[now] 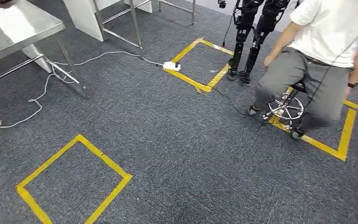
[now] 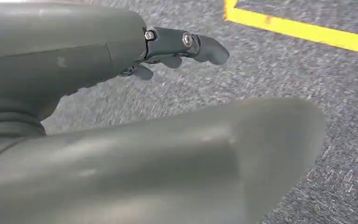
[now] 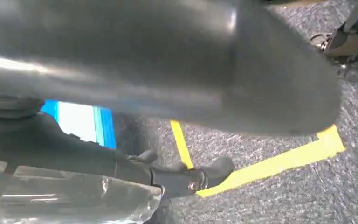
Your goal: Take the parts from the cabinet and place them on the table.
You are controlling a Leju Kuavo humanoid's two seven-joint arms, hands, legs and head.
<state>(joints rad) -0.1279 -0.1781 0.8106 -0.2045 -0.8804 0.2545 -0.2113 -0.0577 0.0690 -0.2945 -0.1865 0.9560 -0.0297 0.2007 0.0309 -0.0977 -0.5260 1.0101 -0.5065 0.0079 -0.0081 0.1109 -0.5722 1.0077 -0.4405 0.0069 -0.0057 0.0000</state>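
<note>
- A grey speckled carpet floor (image 1: 177, 140) is stretching under both hands, marked with yellow tape squares (image 1: 74, 182).
- A person in a white shirt and grey trousers (image 1: 317, 60) is sitting on a wheeled stool (image 1: 286, 109).
- A shiny steel table (image 1: 14, 28) is standing at the far left.
- The left hand (image 2: 121, 60) is hanging over carpet, fingers (image 2: 200, 46) extended, holding nothing.
- The right hand (image 3: 135, 154) is pressing its fingers (image 3: 205, 175) along a clear crinkled plastic bag (image 3: 74, 200), a part; whether they are gripping it, I cannot tell.
</note>
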